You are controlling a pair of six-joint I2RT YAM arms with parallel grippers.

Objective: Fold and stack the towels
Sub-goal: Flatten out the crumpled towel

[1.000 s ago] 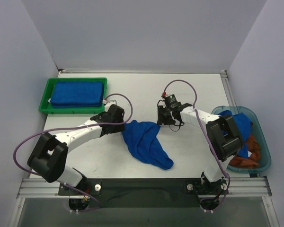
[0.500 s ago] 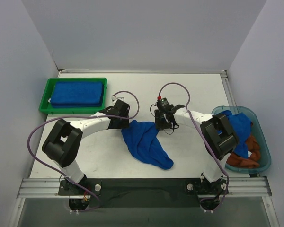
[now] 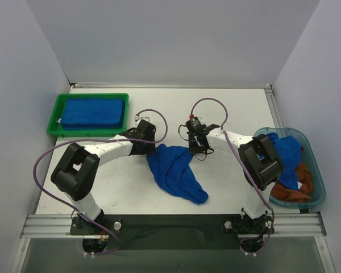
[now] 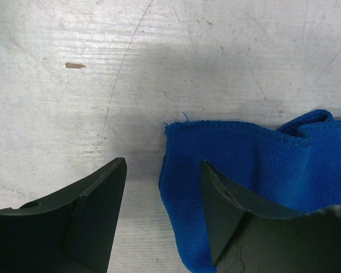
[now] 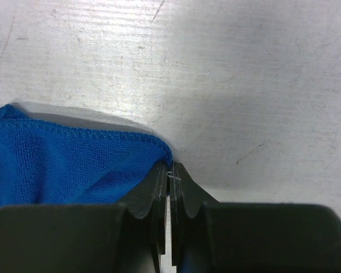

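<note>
Right fingers pinch one corner of the blue towel — left fingers spread astride its edge.

A scuffed white table carries a green tray, far left; a crumpled blue towel, centre; a teal bin, right edge.

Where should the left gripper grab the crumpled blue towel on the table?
On the crumpled royal blue terry towel, pinch the hemmed corner nearest the left gripper, coming from the towel's left side. That corner lies flat on the white table with its edge free, while the middle is bunched into folds.
</note>
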